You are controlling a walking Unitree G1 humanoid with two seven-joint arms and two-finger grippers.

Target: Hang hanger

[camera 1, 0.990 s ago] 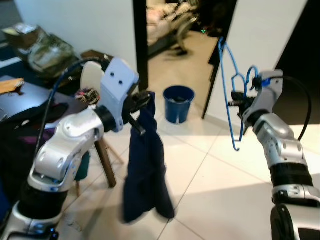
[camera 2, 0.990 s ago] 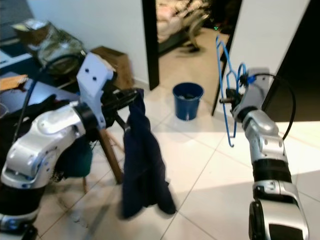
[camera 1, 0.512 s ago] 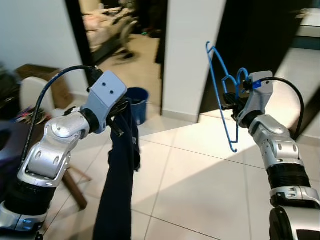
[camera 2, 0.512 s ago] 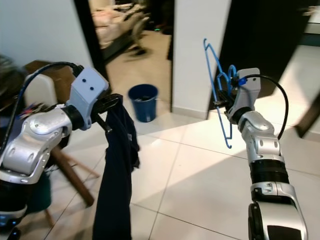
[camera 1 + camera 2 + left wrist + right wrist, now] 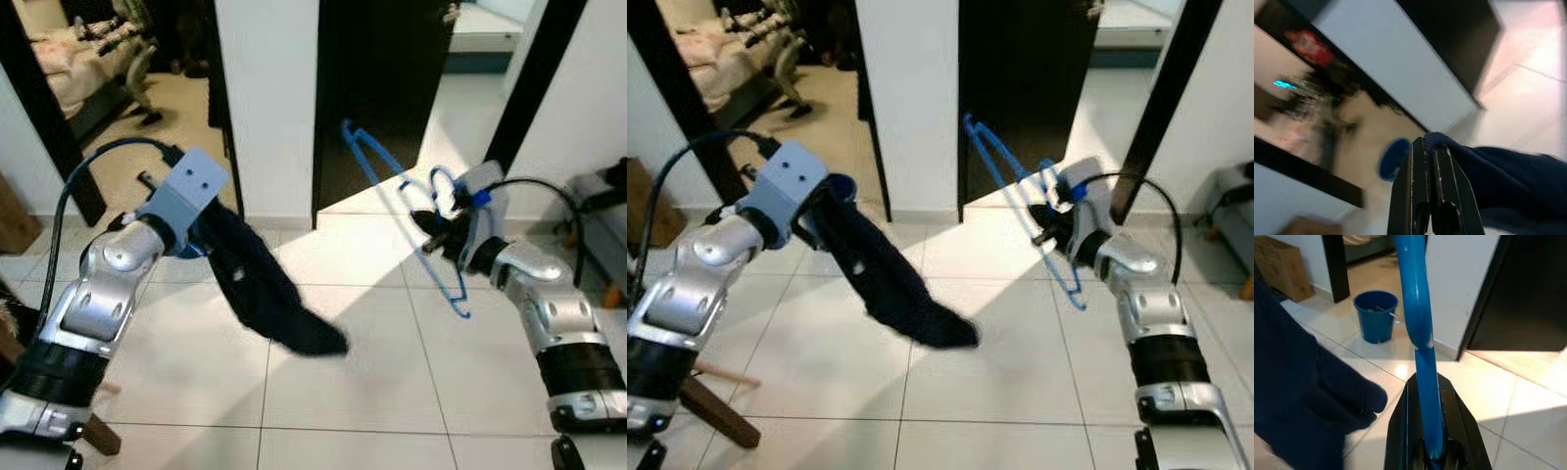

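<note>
Right end effector (image 5: 436,227) clenched on the blue hanger (image 5: 397,196), a thin twisted wire frame held in mid-air, long axis slanting up toward the robot's left. Left end effector (image 5: 1427,161) pinches the dark navy garment (image 5: 260,294), limp soft cloth, well apart from the hanger across the glossy tiled floor (image 5: 343,392).

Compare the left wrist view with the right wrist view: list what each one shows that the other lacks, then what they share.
Left wrist view: the left gripper, its fingers shut on a fold of the dark blue garment, and blurred red and cyan spots in a dark opening.

Right wrist view: the right gripper shut on the blue hanger, whose twisted wire runs up between its fingers, plus a cardboard box by the wall.

Both: the dark blue garment, the blue bucket, white wall panels, dark doorways and the pale tiled floor.
</note>
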